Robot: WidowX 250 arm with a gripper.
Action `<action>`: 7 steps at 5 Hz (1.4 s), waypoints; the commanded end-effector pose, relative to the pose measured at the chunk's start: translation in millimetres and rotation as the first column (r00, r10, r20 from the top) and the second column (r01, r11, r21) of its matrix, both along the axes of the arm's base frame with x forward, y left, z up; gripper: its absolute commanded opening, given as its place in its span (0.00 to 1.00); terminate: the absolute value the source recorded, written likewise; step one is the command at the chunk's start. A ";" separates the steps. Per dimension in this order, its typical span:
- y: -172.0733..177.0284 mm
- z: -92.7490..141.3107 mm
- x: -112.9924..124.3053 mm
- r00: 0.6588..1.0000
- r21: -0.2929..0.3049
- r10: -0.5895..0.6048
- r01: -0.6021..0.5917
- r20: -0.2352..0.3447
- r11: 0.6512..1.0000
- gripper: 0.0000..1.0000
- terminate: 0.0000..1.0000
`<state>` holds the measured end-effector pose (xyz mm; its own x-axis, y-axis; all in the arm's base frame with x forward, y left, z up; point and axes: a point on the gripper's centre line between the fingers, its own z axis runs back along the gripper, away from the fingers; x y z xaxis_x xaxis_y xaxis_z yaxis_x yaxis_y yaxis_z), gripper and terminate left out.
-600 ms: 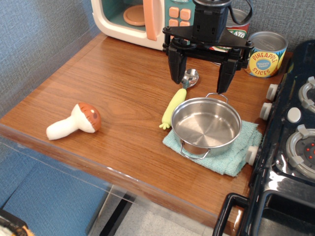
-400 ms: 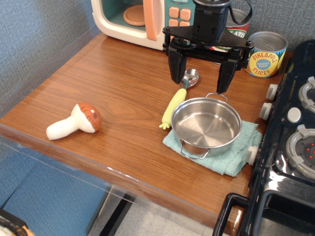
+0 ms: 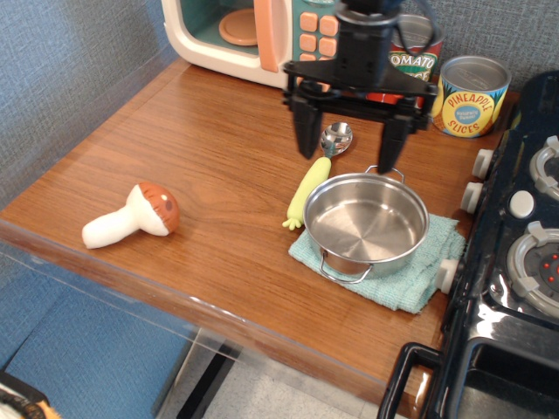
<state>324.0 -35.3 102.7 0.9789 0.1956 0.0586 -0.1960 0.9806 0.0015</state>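
Observation:
My black gripper (image 3: pixel 348 150) hangs open over the back of the wooden counter (image 3: pixel 175 175), its two fingers spread wide. Between and just below the fingertips lies a spoon with a metal bowl (image 3: pixel 337 138) and a yellow-green handle (image 3: pixel 309 190). The right finger (image 3: pixel 390 146) stands just behind the far handle of a steel pot (image 3: pixel 365 222), which sits empty on a teal cloth (image 3: pixel 421 276). Nothing is held.
A toy mushroom (image 3: pixel 133 216) lies near the counter's front left. A toy microwave (image 3: pixel 253 35) stands at the back, with a tomato can (image 3: pixel 414 54) and a pineapple slices can (image 3: pixel 472 96) to its right. A black stove (image 3: pixel 520 253) borders the right side.
The gripper has shifted slightly left and a little toward the spoon, still open. The other objects have not moved.

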 end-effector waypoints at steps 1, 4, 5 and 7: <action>42.4 -0.6 37.6 0.989 0.000 0.145 -0.145 0.032 0.989 1.00 0.00; 56.4 -58.0 61.9 0.980 0.066 0.189 -0.193 0.060 0.979 1.00 0.00; 62.6 -68.5 64.0 0.976 0.067 0.207 -0.211 0.063 0.975 1.00 0.00; 62.2 -85.7 64.6 0.977 0.078 0.207 -0.210 0.040 0.975 1.00 0.00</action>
